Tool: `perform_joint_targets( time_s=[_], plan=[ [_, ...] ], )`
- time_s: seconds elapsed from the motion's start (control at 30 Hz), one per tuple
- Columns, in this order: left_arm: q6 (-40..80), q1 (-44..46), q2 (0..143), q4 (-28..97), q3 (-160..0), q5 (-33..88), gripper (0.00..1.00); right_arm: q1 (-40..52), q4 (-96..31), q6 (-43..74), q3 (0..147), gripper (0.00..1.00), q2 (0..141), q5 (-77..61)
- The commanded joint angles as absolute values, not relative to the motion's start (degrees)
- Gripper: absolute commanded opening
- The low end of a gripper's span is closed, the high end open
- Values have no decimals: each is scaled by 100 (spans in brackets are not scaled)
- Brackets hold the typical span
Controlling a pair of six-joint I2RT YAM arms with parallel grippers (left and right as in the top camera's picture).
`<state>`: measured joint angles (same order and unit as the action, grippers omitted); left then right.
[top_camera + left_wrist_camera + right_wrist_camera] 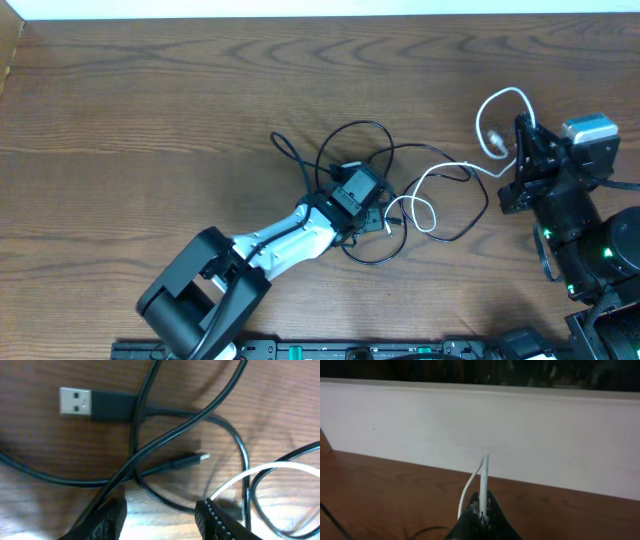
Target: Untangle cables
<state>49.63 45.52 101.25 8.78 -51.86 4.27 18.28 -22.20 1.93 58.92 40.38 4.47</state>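
Observation:
Several black cables [352,140] lie tangled at the table's middle, and a white cable [425,178] runs from the tangle to the right. My left gripper [362,203] hovers low over the tangle. In the left wrist view the left gripper [162,512] is open; a black cable [165,440] crosses just ahead of the fingers [220,520]. A flat USB plug [75,401] and a small plug [192,460] lie beyond, with the white cable [265,469] to the right. My right gripper [519,138] is lifted at the right. In its wrist view the right gripper [483,507] is shut on the white cable [484,475].
The wooden table [150,120] stretches left and back to a white wall edge [520,425]. The left arm's body [210,285] fills the near left. The right arm's base [600,250] stands at the right edge.

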Motion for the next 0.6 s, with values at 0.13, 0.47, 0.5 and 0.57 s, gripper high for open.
perform_joint_targets(
  time_s=[0.13, 0.47, 0.5, 0.57],
  plan=[
    [5133, 4685, 10838, 1072, -5207, 106, 11, 1787, -2276, 294, 5946, 1, 4025, 370],
    [4088, 4434, 9922, 2204, -5271, 1138, 8, 1787, -1411, 292, 5946, 1, 4108, 454],
    [3903, 4381, 9673, 2318, -5271, 1350, 8, 1787, -1323, 294, 5946, 1, 4125, 432],
    [3789, 4303, 9299, 2493, -5271, 1588, 8, 1787, -1293, 296, 5946, 1, 4150, 381]
  ],
)
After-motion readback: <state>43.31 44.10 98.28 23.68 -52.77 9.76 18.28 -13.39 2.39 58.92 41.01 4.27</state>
